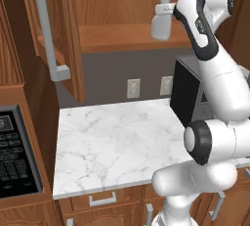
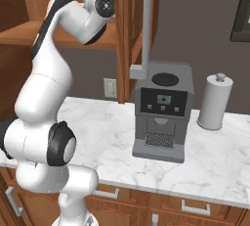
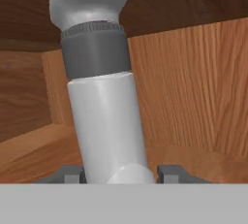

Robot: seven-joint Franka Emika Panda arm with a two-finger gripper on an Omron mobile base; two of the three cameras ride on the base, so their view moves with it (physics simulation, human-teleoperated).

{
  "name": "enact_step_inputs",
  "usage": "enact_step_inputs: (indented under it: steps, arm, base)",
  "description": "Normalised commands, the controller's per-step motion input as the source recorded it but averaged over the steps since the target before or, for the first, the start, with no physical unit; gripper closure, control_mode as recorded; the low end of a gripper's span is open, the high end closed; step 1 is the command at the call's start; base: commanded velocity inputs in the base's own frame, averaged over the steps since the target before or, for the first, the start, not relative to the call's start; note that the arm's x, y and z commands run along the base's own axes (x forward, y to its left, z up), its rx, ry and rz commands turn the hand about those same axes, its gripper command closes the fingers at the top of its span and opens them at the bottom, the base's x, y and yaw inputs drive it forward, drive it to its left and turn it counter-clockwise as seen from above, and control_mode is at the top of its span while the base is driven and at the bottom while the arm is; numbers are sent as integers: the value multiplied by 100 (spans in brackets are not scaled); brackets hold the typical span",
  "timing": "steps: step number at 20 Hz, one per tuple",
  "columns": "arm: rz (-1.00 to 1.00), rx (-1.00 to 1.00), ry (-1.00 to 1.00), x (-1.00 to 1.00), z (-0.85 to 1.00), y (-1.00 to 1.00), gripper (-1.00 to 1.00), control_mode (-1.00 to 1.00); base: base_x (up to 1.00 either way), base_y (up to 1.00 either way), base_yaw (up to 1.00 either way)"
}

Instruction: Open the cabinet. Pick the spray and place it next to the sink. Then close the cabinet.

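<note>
The cabinet [image 1: 66, 34] stands open, its left door swung out with the long grey bar handle [image 1: 49, 29] toward me. In the right base view the other open door [image 2: 123, 34] shows edge-on. The spray [image 1: 162, 17], a pale bottle with a white trigger nozzle, is over the wooden shelf [image 1: 117, 36] inside. In the hand view the spray [image 3: 104, 116] leans slightly and sits between my fingertips. My gripper [image 3: 121, 174] is shut on the upper body of the spray, one fingertip against each side. The sink is out of view.
Below the cabinet lies a white marble counter [image 1: 117, 137]. A grey coffee machine [image 2: 163, 112] stands on it, with a paper towel roll [image 2: 215, 101] to its right. Two wall outlets [image 1: 133, 88] sit under the shelf. A dark keypad panel [image 1: 14, 151] is at the left.
</note>
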Motion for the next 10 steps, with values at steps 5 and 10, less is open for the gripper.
enact_step_inputs:
  steps: [5, 10]
  arm:
    - [0, 4, 0, -61, -3, 16, 100, -100]
    - [0, 8, 8, -63, 6, 5, 100, -100]
  base:
    - [0, 0, 0]
    - [0, 0, 0]
